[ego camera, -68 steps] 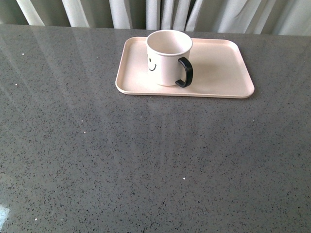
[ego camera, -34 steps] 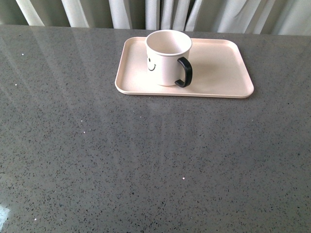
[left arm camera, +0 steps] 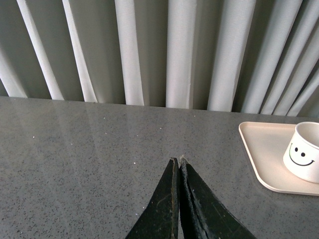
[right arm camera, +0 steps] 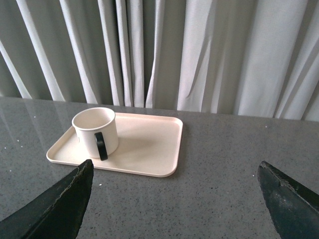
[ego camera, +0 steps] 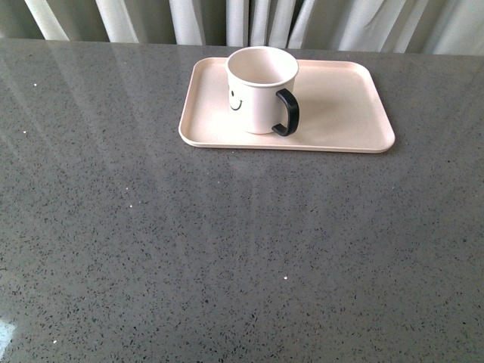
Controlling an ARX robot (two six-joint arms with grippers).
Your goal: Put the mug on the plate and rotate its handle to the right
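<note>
- The mug [ego camera: 262,87] stands upright on the plate [ego camera: 340,106], left of centre, its handle [ego camera: 288,113] turned to the near right.
- The left gripper [left arm camera: 178,160] is pressed together, empty, above the worktop [ego camera: 227,249].
- The right gripper [right arm camera: 175,163] is spread wide, empty.

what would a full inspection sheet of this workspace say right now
surface: dark grey speckled table, glossy, light streaks reflected
job's things: mug upright on the left half of the plate; handle turned to the front right
clutter: nothing seen
claws: left claw shut, empty, over the table beside the plate; right claw open wide, empty, apart from the mug
cables: nothing seen
surroundings: pale curtains behind the table
</note>
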